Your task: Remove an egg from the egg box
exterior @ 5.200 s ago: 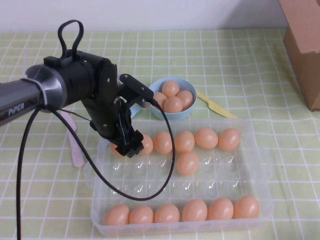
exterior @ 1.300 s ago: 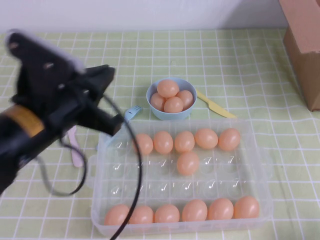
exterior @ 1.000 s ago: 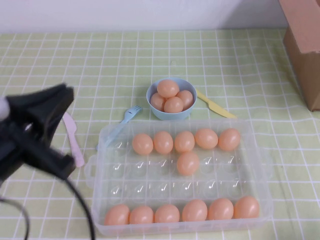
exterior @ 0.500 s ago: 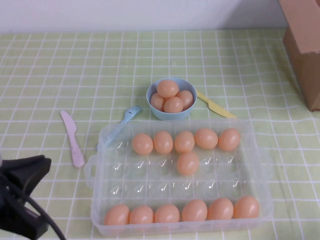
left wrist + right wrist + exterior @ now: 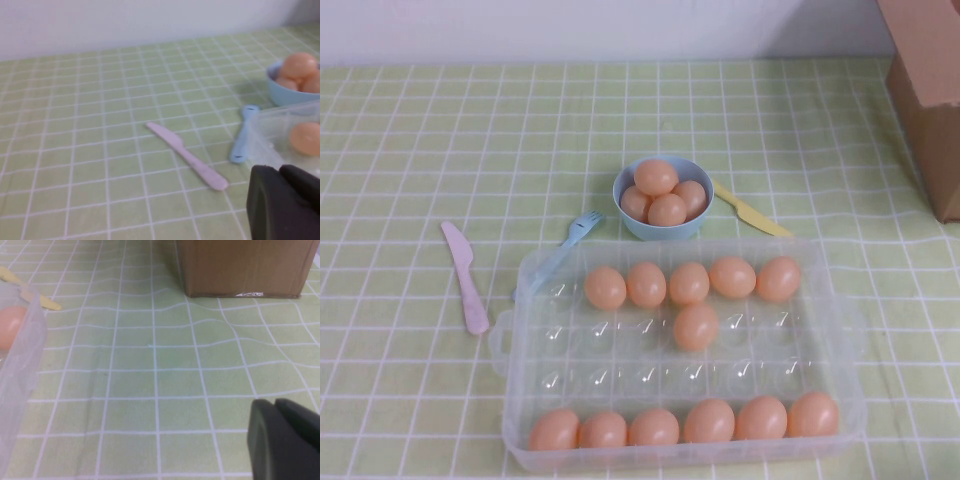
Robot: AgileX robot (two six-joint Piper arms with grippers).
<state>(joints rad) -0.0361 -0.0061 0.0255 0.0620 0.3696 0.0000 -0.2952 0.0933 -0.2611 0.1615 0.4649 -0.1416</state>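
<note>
No readable text; faint white marks on the cardboard box (image 5: 240, 265), possibly print

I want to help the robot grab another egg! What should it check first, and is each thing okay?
1. Eggs left in the egg box: ok, a far row, a near row and a lone middle egg.
2. Blue bowl has room: cannot tell, it already holds five eggs.
3. Path is free: ok, the pink knife, blue fork and yellow knife lie outside the box.
4. Left gripper ready: ok, it is moving shut, well above the table beside the box's corner.
5. Right gripper out of the way: ok, shut, over bare cloth near the cardboard box.
</note>
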